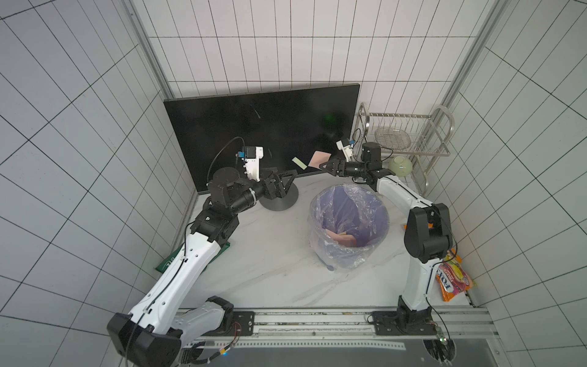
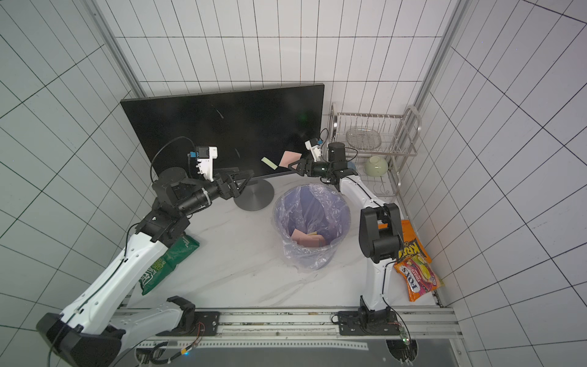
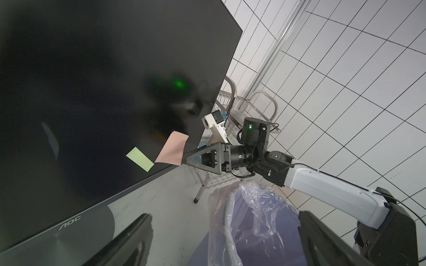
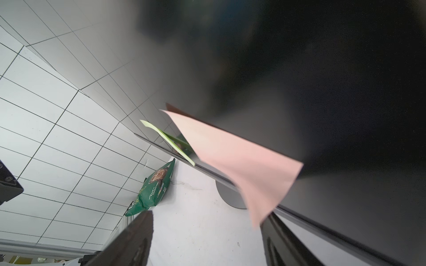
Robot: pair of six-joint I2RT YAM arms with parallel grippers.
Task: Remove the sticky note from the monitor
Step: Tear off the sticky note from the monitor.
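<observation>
1. A white marble-patterned tabletop fills the cell; white tiled walls with dark grout close it in on three sides; a metal rail along the front edge carries both arms.
2. A purple bin lined with clear plastic stands mid-table, with pink paper lying inside; a wire dish rack fills the back right corner, with a pale green bowl by its lower part; a green snack bag lies by the left arm and an orange sweet bag by the right arm.
3. The monitor stands upright at the back on its grey disc base; its long axis runs side to side along the rear wall, the left end a little forward; the dark screen faces the arms; the AOC logo sits on the lower bezel.
4. The pink sticky note is on the lower right of the screen, near the lower bezel; its upper edge is stuck, its lower part stands off the glass, and one corner points down past the bezel; the yellow-green sticky note, a narrow strip, is just beside it toward mid-screen, its long axis slanting down to the bezel.
5. The right gripper is at the pink note's lower corner; its jaws are spread, and the corner hangs between them close to one finger; I cannot tell whether they touch.
6. The left gripper hovers over the disc base, jaws spread wide, holding nothing.
</observation>
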